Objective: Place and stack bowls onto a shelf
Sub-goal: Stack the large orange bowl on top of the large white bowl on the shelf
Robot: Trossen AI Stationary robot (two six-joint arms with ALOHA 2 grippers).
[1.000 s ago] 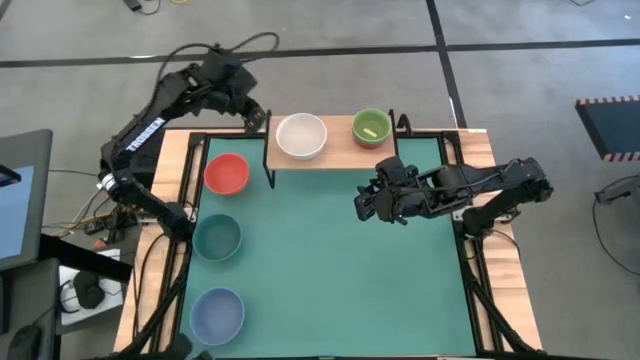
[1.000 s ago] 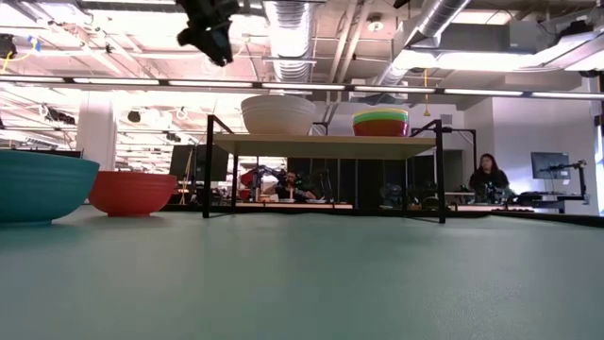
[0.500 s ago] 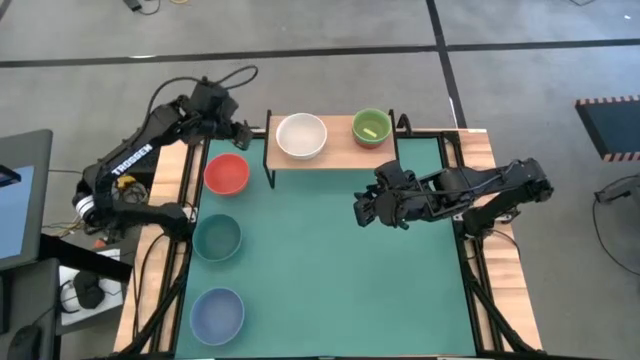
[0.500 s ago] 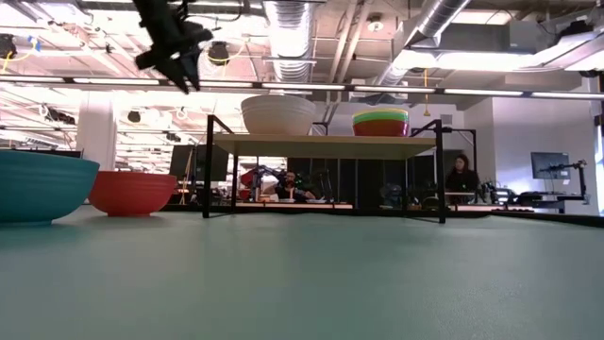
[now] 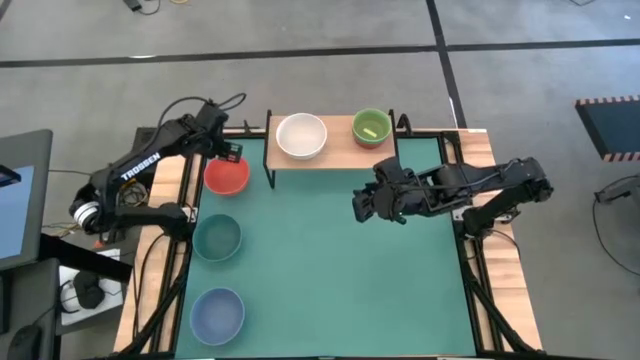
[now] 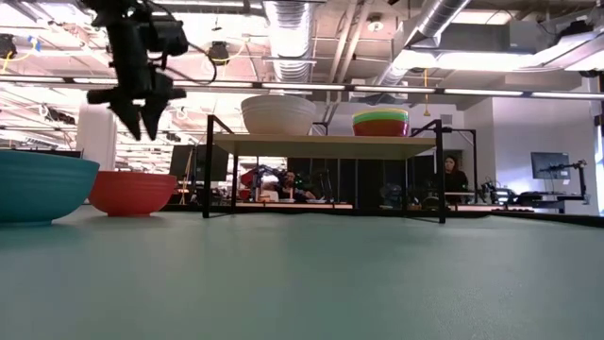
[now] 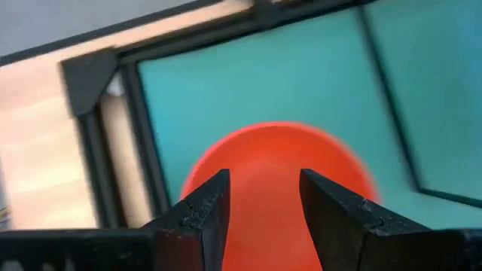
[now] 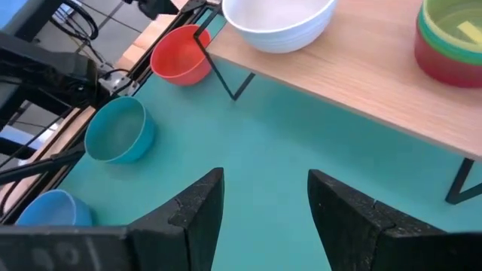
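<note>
While the left gripper (image 5: pixel 228 152) is held above the red bowl (image 5: pixel 227 174), its fingers (image 7: pixel 203 214) are seen spread apart with nothing between them, the red bowl showing through the gap in the left wrist view. Five separate bowl positions are counted from above. Three single bowls are set on the green mat (image 5: pixel 330 270) along its left side: the red bowl nearest the shelf (image 5: pixel 335 148), the dark teal bowl (image 5: pixel 217 238) next, and the pale blue bowl (image 5: pixel 217 314) farthest from the shelf; all three stand apart from one another. Two positions are occupied on the shelf's wood top: the white bowl (image 5: pixel 301 135) towards its left end, standing alone, and a nested stack (image 5: pixel 372 127) towards its right end. In that stack, a green bowl (image 6: pixel 381 115) is seen uppermost, with a yellow-green rim and a red rim visible beneath it in the low view; whether further bowls are nested within cannot be determined. The right gripper (image 5: pixel 362 205) is held over the mat in front of the shelf's right half, its fingers (image 8: pixel 197 203) parted and empty.
</note>
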